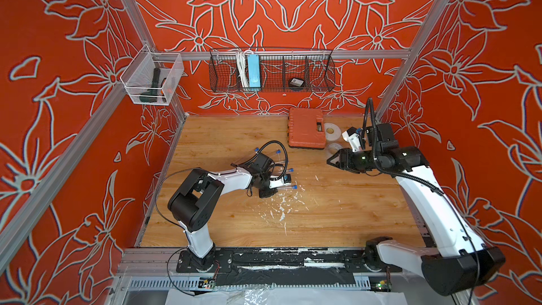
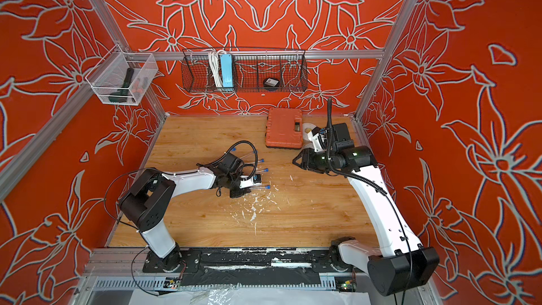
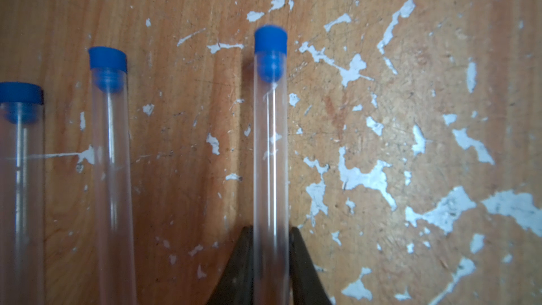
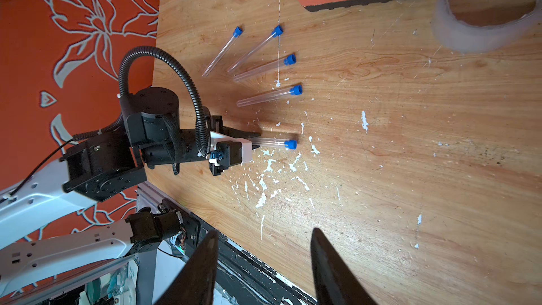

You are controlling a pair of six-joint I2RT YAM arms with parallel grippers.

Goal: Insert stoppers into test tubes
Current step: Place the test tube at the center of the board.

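Observation:
Several clear test tubes (image 4: 268, 95) lie fanned out on the wooden table, each with a blue stopper (image 4: 296, 89) in its end. My left gripper (image 3: 270, 230) is shut on the nearest test tube (image 3: 269, 156), its jaws pressed against both sides. A stopper (image 3: 270, 39) sits in that tube's far end, and the tube hangs just above the table. In both top views the held tube (image 1: 287, 188) (image 2: 261, 187) pokes out to the right of the left gripper (image 1: 278, 189). My right gripper (image 4: 265, 231) is open and empty, hovering at the right (image 1: 330, 161).
An orange case (image 1: 306, 132) lies at the back of the table, with two clear tape rolls (image 1: 333, 130) beside it near the right gripper. White paint flecks (image 1: 281, 206) mark the table's middle. A wire basket (image 1: 271, 71) hangs on the back wall.

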